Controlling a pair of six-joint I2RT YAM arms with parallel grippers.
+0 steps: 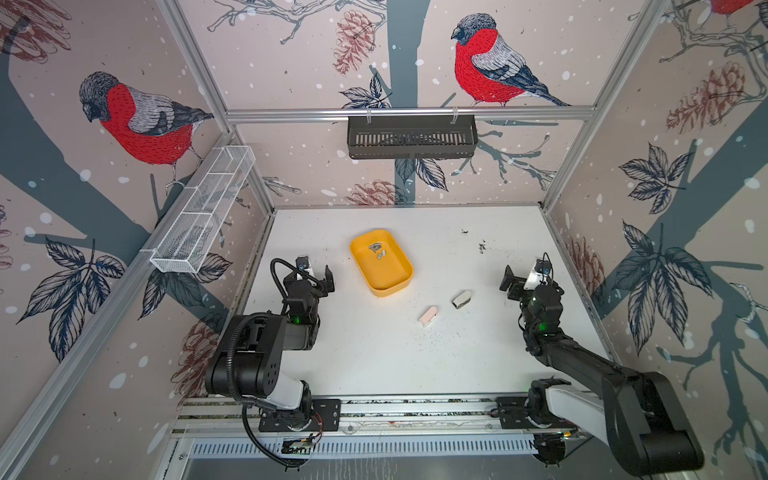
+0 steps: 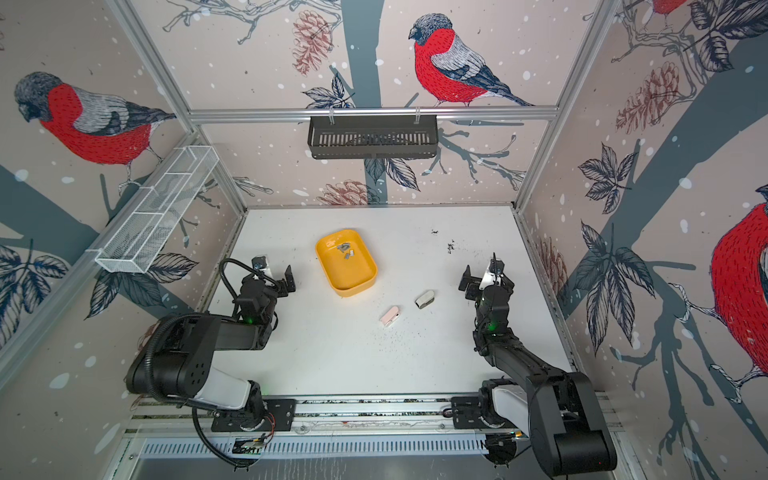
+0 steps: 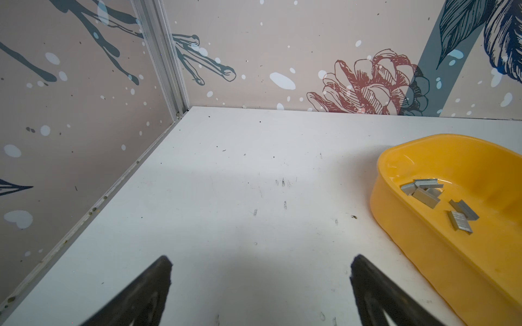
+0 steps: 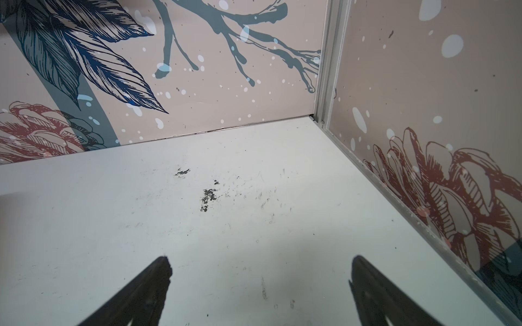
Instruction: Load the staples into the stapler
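Observation:
Several silvery staples lie loose in a yellow tray at mid table. Nearer the front, to its right, two mini staplers lie on the white table: a pink stapler and a white-grey stapler. My left gripper hovers open and empty just left of the tray. Over bare table at the right side, my right gripper is open and empty, right of the staplers.
A white wire basket hangs on the left wall and a black basket on the back wall. Dark scuff marks spot the table at the back right. The arms' base rail runs along the front edge.

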